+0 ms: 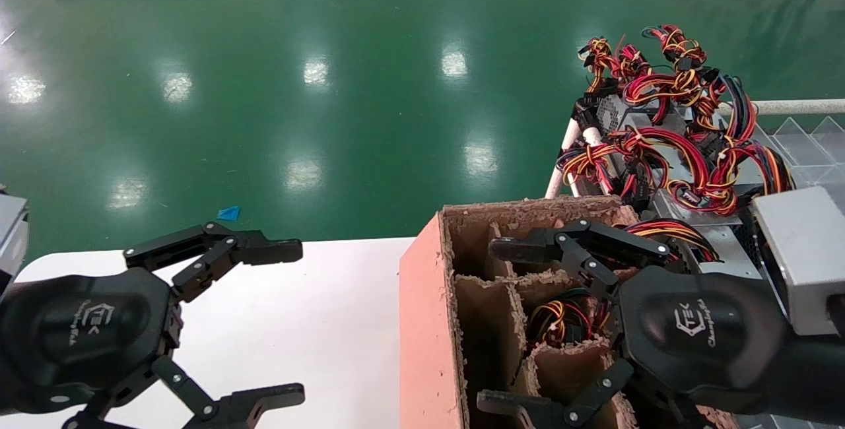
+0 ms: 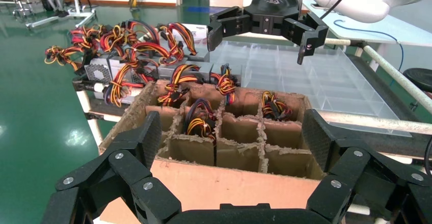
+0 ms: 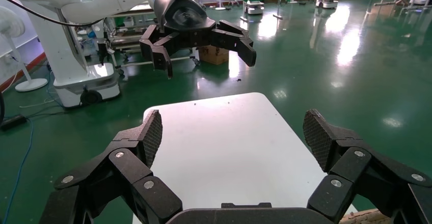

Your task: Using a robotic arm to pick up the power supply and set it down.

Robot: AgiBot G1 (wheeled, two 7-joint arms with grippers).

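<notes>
Several power supplies (image 1: 620,111), grey metal boxes with red, yellow and black wire bundles, are heaped on a rack at the far right; the left wrist view shows the heap of power supplies (image 2: 98,72) too. More wire bundles (image 1: 561,320) stick out of cells in a partitioned cardboard box (image 1: 426,323). My right gripper (image 1: 494,325) hovers open over that box, holding nothing. My left gripper (image 1: 292,322) hangs open and empty above the white table (image 1: 317,323), left of the box. In each wrist view the own gripper, left (image 2: 232,137) and right (image 3: 233,135), spreads wide.
The cardboard box (image 2: 229,183) stands at the table's right end, its torn dividers forming several cells. Behind it lies a clear plastic compartment tray (image 2: 305,76) on a white-tube rack. Glossy green floor surrounds the table (image 3: 229,147).
</notes>
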